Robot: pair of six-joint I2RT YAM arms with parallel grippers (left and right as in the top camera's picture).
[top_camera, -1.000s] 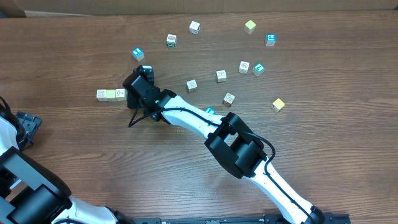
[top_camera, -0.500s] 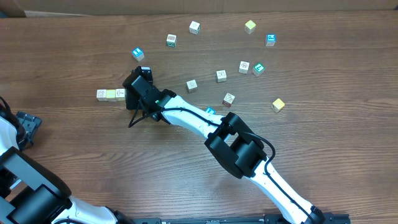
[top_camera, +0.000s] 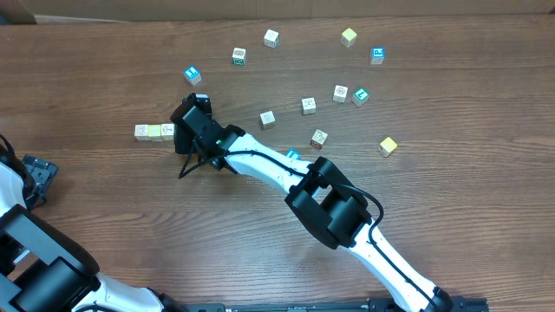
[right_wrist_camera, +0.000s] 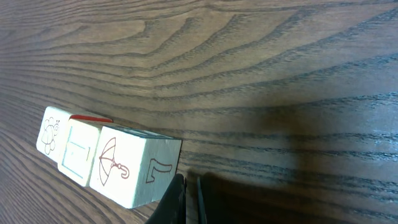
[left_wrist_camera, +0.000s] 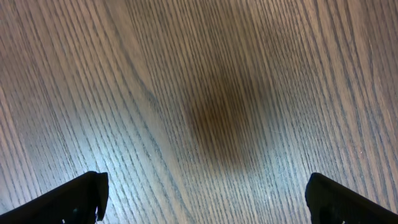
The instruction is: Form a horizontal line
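Note:
The horizontal line (top_camera: pixel 153 132) lies left of the table's middle. Three touching cubes of it show: white, yellow, white. No blue cube shows in it. In the right wrist view the row (right_wrist_camera: pixel 106 155) has a drawn creature, a blue rectangle, then an umbrella and a "7". My right gripper (right_wrist_camera: pixel 187 199) is shut and empty, its tips against the row's right end beside the "7" face. In the overhead view it (top_camera: pixel 180 132) covers that end. My left gripper (left_wrist_camera: pixel 205 199) is open and empty over bare wood.
Several loose cubes lie scattered at the back and right, among them blue (top_camera: pixel 192 74), white (top_camera: pixel 267 119), yellow (top_camera: pixel 388 146) and a blue one (top_camera: pixel 293 155) beside the right arm. The left arm (top_camera: pixel 35 178) sits at the table's left edge.

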